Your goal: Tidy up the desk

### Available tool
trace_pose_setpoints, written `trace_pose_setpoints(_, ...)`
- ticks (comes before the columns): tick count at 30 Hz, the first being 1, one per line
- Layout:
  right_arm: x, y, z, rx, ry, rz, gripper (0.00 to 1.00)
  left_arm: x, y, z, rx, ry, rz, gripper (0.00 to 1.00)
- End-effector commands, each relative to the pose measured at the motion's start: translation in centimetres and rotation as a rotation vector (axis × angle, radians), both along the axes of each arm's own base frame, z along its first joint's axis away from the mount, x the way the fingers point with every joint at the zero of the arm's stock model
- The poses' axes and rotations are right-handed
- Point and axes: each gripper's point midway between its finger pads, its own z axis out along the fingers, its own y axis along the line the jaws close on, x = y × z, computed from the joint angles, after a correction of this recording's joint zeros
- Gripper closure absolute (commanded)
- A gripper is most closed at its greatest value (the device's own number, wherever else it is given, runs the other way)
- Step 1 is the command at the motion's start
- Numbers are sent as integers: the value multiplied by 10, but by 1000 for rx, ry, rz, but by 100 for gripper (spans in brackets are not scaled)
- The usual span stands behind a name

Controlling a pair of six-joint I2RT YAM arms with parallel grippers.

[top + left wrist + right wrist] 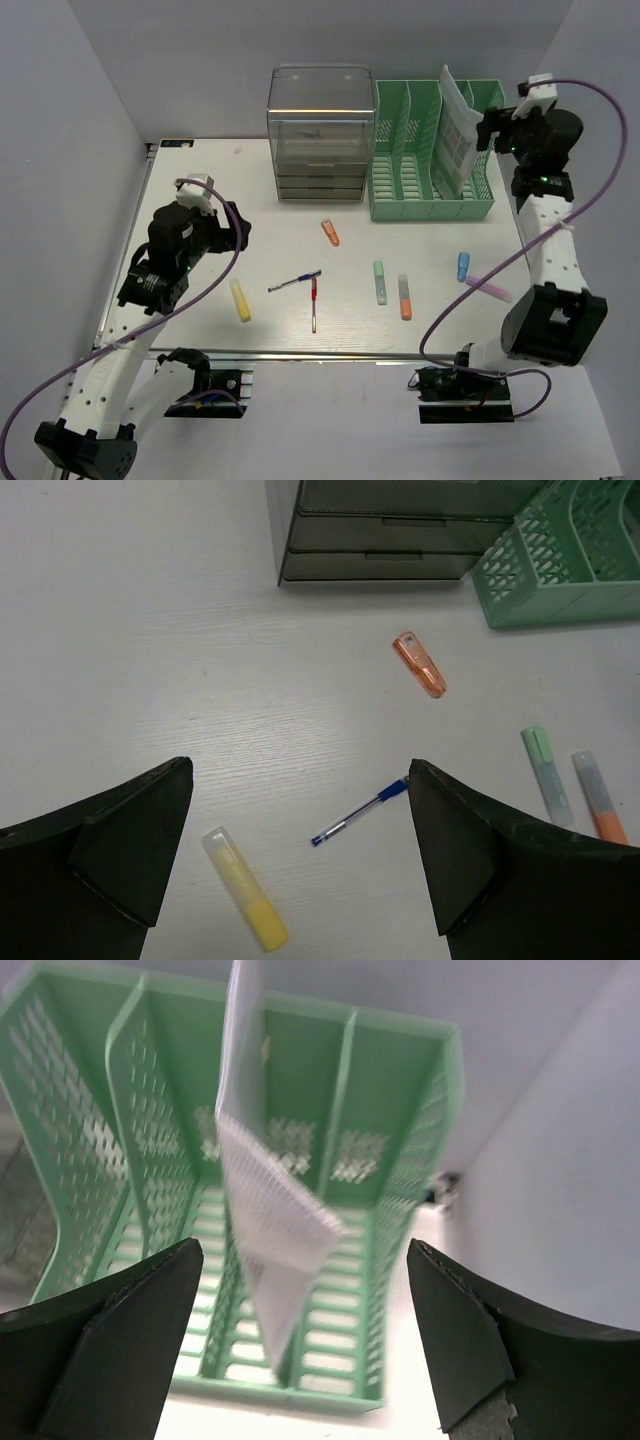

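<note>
While the left arm is leaning in from the lower left of the overhead view, elbow folded and wrist angling toward the centre, the left gripper [236,228] is hanging above the desk [200,190] with its jaws spread wide and nothing between them. In the left wrist view its two dark fingers [130,850] are framing bare tabletop, with a yellow highlighter [245,888] lying near the lower-left finger and a blue pen [360,812] lying toward the right one.

The right arm is rising from the lower right and stretching up the right edge of the frame. The right gripper [487,130] is pointing left at the green file rack [430,175] in the upper right. Its jaws are also standing wide open and are gripping nothing. In the right wrist view a white document [270,1210] is standing tilted in a rack slot, showing between the fingers [120,1330] and clear of both.

The desk is filling the middle of the overhead view, from the metal rail at the bottom to the back wall. A clear drawer unit [320,130] is sitting at upper centre, just beside the rack. Loose items are lying scattered in front — an orange highlighter [330,232], a red pen [313,303], a green highlighter [379,282], another orange one [404,297], a blue marker [463,265] and a pink one [488,289].
</note>
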Motion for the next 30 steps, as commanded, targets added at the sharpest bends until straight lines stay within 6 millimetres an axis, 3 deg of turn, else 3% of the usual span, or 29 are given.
trace_pose_setpoints(1,-33,-20,88,-66,-171,-90,11,0,-15,28,-66,-54,-65,2)
trace_pose_setpoints(3,-48,-16,96,-62,-172,-64,11,3,-21,32,-90,-53,-88,2)
trace_pose_setpoints(4,-64,-9,111,-65,-208,-37,11,3,-24,33,-98,-52,-102,2)
trace_pose_setpoints(6,-83,21,105,-50,-201,115,11,6,-36,36,-135,-41,-144,2)
trace_pose_setpoints(7,-103,51,110,-40,-217,276,11,7,-40,36,-155,-31,-154,2)
trace_pose_setpoints(9,-125,80,83,11,-128,447,11,11,-52,34,-191,-8,-203,2)
trace_pose_setpoints(10,-148,106,77,56,-106,598,11,11,-57,33,-223,8,-212,2)
trace_pose_setpoints(11,-158,115,67,87,-81,660,11,11,-61,25,-240,28,-224,3)
trace_pose_setpoints(12,-166,125,43,139,-26,714,17,11,-69,29,-274,9,-262,6)
trace_pose_setpoints(13,-177,132,37,165,-10,759,25,10,-74,27,-318,22,-270,13)
trace_pose_setpoints(14,-180,135,28,188,15,769,57,12,-79,23,-344,17,-284,34)
trace_pose_setpoints(15,-183,138,9,213,58,766,90,12,-84,21,-385,33,-299,49)
trace_pose_setpoints(16,-184,138,-1,224,76,756,100,13,-88,19,-405,42,-307,63)
trace_pose_setpoints(17,-188,141,-9,224,88,770,100,21,-93,12,-425,51,-313,84)
trace_pose_setpoints(18,-194,145,-16,232,104,792,100,23,-97,10,-445,64,-328,93)
trace_pose_setpoints(19,-197,147,-31,254,139,792,100,30,-101,0,-473,108,-312,100)
trace_pose_setpoints(20,-202,151,-38,272,160,809,100,35,-104,2,-494,96,-314,100)
trace_pose_setpoints(22,-211,157,-53,294,187,832,86,40,-107,-6,-542,135,-292,100)
trace_pose_setpoints(23,-213,158,-56,298,190,830,78,47,-110,-1,-572,98,-297,100)
trace_pose_setpoints(24,-215,158,-59,311,195,821,68,47,-111,-10,-617,128,-276,92)
trace_pose_setpoints(26,-212,158,-67,304,183,806,42,56,-111,-10,-672,101,-250,75)
trace_pose_setpoints(27,-212,160,-68,329,194,810,14,62,-108,-13,-715,82,-209,58)
trace_pose_setpoints(30,-218,165,-80,390,234,857,11,66,-108,-17,-753,31,-171,40)
